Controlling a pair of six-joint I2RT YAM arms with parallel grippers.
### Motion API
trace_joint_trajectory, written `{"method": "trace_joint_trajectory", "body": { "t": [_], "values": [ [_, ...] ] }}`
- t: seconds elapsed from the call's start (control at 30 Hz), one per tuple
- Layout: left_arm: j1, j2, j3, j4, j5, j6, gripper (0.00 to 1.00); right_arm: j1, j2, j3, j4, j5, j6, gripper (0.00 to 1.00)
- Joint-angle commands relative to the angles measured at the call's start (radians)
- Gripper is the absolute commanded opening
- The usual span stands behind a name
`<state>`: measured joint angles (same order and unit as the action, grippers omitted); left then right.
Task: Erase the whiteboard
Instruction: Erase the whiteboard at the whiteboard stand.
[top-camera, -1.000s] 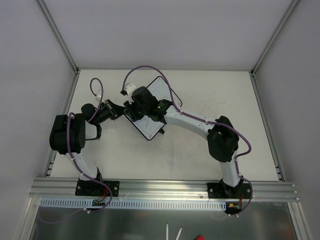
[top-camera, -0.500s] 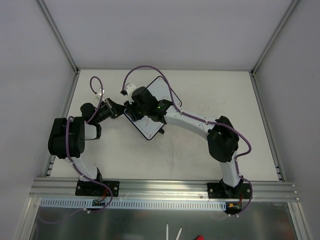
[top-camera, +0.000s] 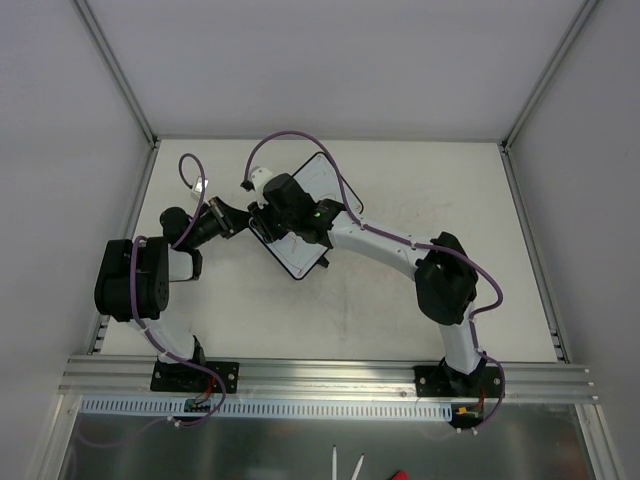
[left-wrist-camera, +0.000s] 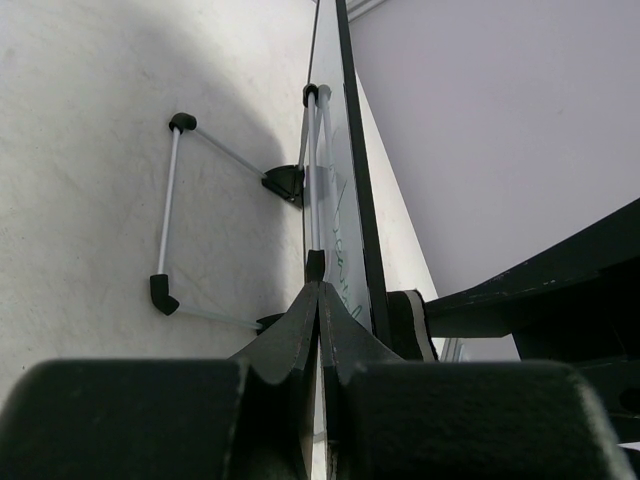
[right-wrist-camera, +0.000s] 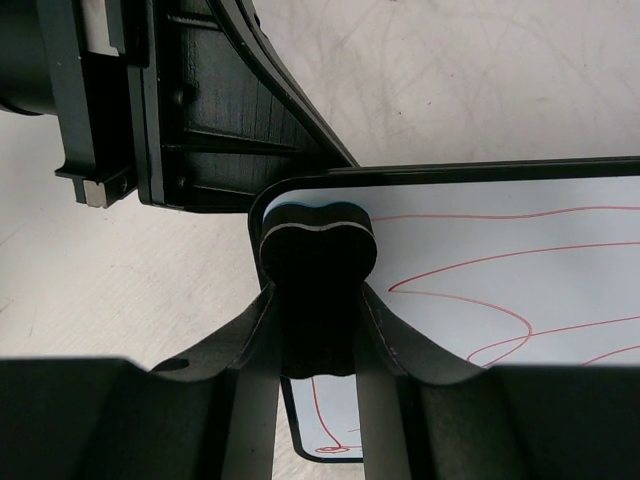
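At the whiteboard (right-wrist-camera: 520, 190) corner, the right tool (right-wrist-camera: 318, 292), gripping the eraser (right-wrist-camera: 318, 245), has barely shifted. The left tool (left-wrist-camera: 318, 300) stays clamped on the rim, and the red scribbles (right-wrist-camera: 470, 261) remain.

Silver aluminium rail (top-camera: 330, 375) is spanning the view. Beyond it, a scuffed white tabletop (top-camera: 400, 300) is stretching away. On its near side, two thin white sticks (top-camera: 333, 462) and a small red piece (top-camera: 398, 475) are resting.
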<state>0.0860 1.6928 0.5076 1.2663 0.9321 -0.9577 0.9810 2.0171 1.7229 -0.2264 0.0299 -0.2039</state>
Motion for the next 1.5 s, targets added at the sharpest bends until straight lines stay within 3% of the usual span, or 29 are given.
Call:
{"method": "trace_joint_trajectory", "body": {
  "t": [0.0,0.63,1.47],
  "values": [
    [-0.020,-0.050,-0.004,0.212,0.034,0.000,0.00,0.008,-0.014,0.037,0.006,0.025,-0.020,0.00],
    [-0.029,-0.044,-0.001,0.220,0.033,0.004,0.00,0.028,0.005,0.027,-0.076,0.108,-0.066,0.00],
    [-0.031,-0.012,0.005,0.240,0.033,-0.007,0.00,0.028,-0.061,-0.210,-0.034,0.153,-0.057,0.00]
  ]
}}
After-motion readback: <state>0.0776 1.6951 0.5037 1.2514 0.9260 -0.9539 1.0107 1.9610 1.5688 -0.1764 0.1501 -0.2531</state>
